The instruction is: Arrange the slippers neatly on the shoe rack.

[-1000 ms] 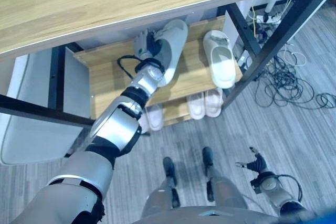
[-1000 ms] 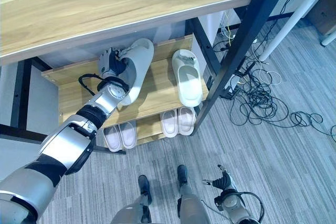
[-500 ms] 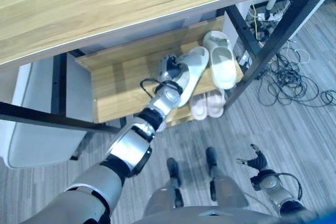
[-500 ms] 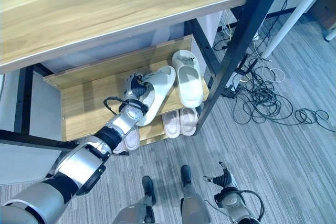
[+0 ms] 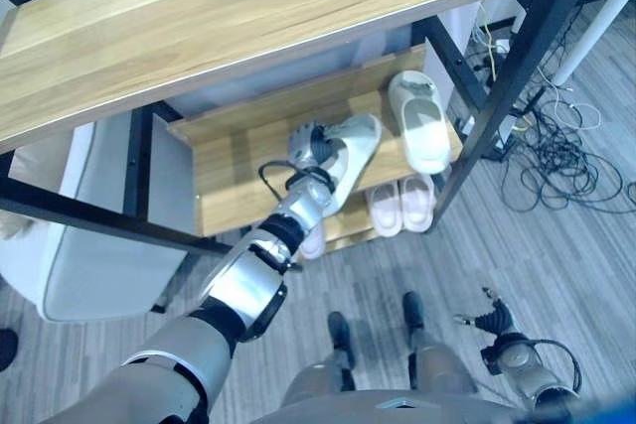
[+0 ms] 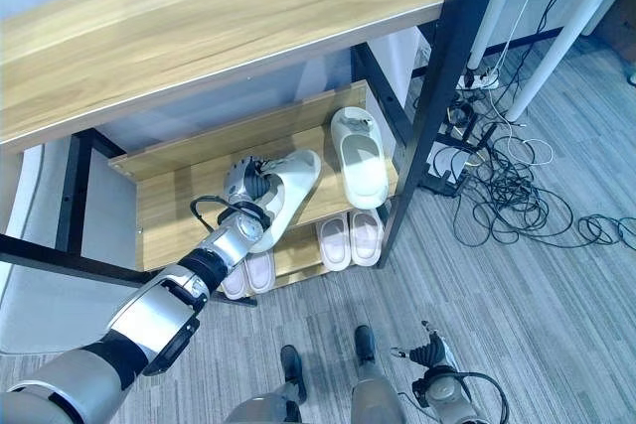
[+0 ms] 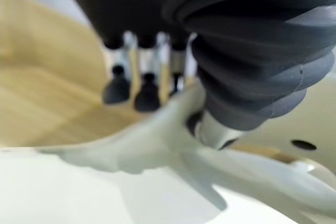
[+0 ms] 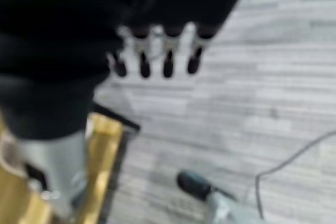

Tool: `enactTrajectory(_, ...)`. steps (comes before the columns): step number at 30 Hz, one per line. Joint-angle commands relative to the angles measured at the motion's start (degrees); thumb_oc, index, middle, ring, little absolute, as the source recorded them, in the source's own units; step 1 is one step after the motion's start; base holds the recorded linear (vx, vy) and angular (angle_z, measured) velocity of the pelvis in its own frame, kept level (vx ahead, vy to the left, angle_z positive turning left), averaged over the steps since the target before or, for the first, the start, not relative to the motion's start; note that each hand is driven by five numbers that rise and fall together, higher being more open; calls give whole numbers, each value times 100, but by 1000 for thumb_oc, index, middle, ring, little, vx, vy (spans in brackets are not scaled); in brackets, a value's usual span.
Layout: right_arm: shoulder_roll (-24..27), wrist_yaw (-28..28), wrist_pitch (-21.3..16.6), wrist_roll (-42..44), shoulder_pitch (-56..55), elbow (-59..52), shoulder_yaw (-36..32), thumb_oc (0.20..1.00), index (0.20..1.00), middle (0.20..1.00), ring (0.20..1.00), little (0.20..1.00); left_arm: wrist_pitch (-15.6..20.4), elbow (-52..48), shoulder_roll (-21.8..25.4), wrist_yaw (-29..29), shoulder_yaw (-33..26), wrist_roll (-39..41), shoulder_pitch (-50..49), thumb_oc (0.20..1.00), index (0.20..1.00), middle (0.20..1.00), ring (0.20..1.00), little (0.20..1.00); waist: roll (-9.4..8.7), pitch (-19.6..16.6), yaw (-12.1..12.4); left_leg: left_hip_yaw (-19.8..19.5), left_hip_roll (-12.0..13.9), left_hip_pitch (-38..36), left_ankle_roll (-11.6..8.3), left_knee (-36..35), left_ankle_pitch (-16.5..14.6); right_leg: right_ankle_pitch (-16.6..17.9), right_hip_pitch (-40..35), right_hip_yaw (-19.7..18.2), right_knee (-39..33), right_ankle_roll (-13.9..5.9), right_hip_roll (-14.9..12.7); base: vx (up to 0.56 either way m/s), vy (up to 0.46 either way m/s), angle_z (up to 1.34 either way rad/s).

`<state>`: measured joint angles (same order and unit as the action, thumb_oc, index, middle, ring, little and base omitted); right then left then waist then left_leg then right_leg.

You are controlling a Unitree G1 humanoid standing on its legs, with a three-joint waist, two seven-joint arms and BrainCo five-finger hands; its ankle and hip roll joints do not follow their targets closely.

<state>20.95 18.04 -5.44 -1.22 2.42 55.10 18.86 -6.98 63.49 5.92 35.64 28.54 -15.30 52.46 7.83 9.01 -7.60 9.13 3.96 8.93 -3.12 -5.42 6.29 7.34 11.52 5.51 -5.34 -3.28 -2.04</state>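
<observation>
A pale slipper (image 5: 355, 149) lies slanted on the shoe rack's upper shelf (image 5: 234, 161), toe pointing to the back right. My left hand (image 5: 309, 141) is shut on its left side; in the left wrist view the fingers (image 7: 131, 90) curl over the slipper's strap (image 7: 157, 145). Its mate, a second pale slipper (image 5: 419, 118), lies flat at the shelf's right end, a small gap from the held one. My right hand (image 5: 492, 320) hangs low over the floor at the lower right, fingers (image 8: 168, 59) straight and apart, holding nothing.
Two pairs of pinkish slippers (image 5: 402, 206) (image 6: 246, 273) sit on the lower shelf. A wooden tabletop (image 5: 248, 17) overhangs the rack. A black frame post (image 5: 507, 86) stands by the rack's right end, with tangled cables (image 5: 566, 146) on the floor beyond. A grey sofa (image 5: 89, 265) stands left.
My left hand has carried the slipper from the shelf's back middle rightward, close to the second slipper, and turned it slantwise. The view has also shifted. The right hand stays low.
</observation>
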Motion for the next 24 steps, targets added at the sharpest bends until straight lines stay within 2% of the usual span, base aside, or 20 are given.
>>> enactTrajectory(1, 142, 45, -176, 83, 161, 113, 243, 1000, 1000, 1000, 1000, 1000, 102, 478, 268, 236, -40, -224, 895, 200, 200, 200, 200, 200, -148, 21, -3, -258, 43, 46, -232, 42, -295, -612, -62, 210, 163, -394, -274, 0, 0, 0)
enactTrajectory(8, 192, 33, -216, 77, 189, 80, 317, 1000, 1000, 1000, 1000, 1000, 45, 651, 430, 214, -10, -242, 1238, 200, 200, 200, 200, 200, -172, 70, -59, -203, 70, 127, -223, 42, -284, -574, 88, 113, 193, -400, -269, -6, -6, -11)
enactTrajectory(20, 183, 119, -130, 85, 566, 497, 415, 1000, 1000, 1000, 1000, 1000, 84, 1088, 433, 69, -14, 8, 1613, 200, 200, 200, 200, 200, 9, 219, -143, -83, 54, 307, -229, 42, -236, -493, 418, -55, 282, -415, -295, 0, 5, -6)
enactTrajectory(24, 196, 144, -155, 137, 519, 544, 367, 1000, 1000, 1000, 1000, 1000, 99, 1157, 412, 54, -28, 84, 1651, 200, 200, 200, 200, 200, 6, 203, -174, -61, 62, 324, -230, 42, -240, -476, 447, -72, 269, -413, -287, 13, -1, -5)
